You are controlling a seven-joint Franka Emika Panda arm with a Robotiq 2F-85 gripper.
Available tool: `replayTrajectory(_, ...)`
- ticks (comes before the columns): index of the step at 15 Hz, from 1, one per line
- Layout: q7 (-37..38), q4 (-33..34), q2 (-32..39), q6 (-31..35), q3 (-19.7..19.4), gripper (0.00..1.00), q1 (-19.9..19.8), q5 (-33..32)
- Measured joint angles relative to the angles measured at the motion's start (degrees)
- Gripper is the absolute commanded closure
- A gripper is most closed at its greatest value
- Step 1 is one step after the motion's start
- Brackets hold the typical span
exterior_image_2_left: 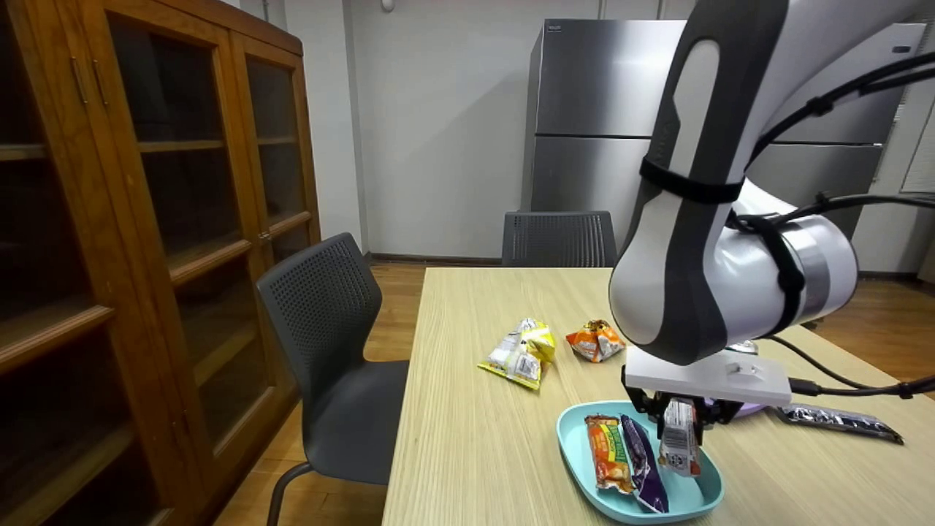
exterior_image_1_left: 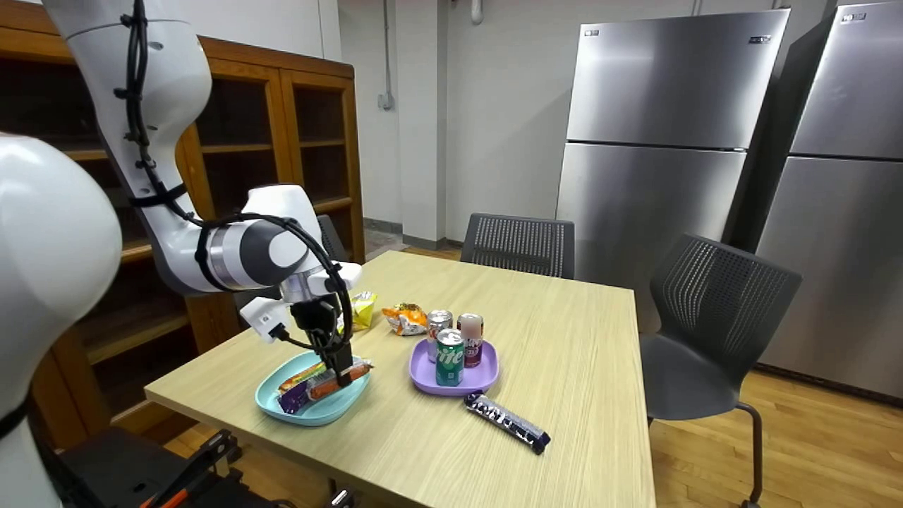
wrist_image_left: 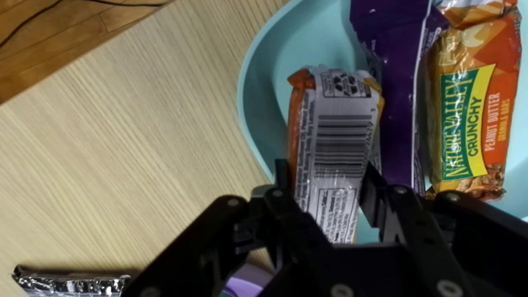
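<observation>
Orange-and-white wrapped snack bar point(wrist_image_left: 336, 152), its barcoded side facing out in the wrist view, is clasped along both long edges by the black gripper point(wrist_image_left: 326, 177). It is over the rounded turquoise plastic tray point(wrist_image_left: 262, 103), near the rim; whether it touches the tray cannot be told. Just beside it in the tray lies a shiny purple wrapped bar point(wrist_image_left: 400, 95), and next to that an orange-and-yellow Nature Valley peanut butter granola bar point(wrist_image_left: 474, 115). On the same pale wood-grain table point(exterior_image_1_left: 564, 339), a rounded lavender plastic tray point(exterior_image_1_left: 423, 377) bears a green Sprite can point(exterior_image_1_left: 450, 358), a silver soda can point(exterior_image_1_left: 438, 322) and a dark-red soda can point(exterior_image_1_left: 473, 353). Just beside the lavender tray lies a long black-and-silver wrapped bar point(exterior_image_1_left: 506, 422). In both exterior views, a crumpled yellow-and-white snack bag point(exterior_image_2_left: 522, 353) and a small orange snack bag point(exterior_image_2_left: 595, 341) rest near each other on the table.
</observation>
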Motion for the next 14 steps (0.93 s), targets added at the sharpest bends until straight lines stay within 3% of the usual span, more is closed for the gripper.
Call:
replayTrajectory(2,0.0,1.2,0.9,-1.2,1.0,0.83,-0.4,-0.2)
replayTrajectory(3,0.0,1.6,1.2,-1.8,1.5,0.70,-0.6,-0.5)
replayTrajectory(4,0.0,2.0,1.5,-2.3,1.8,0.33,-0.9,-0.9)
replayTrajectory(6,0.0,2.5,1.9,-3.9,2.2,0.26,-1.3,-2.5)
replayTrajectory(9,0.0,2.6,2.0,-4.6,2.1,0.03,-2.0,-5.4)
replayTrajectory(14,-0.1,2.2,0.8,-4.5,1.0,0.00,-3.6,-9.0)
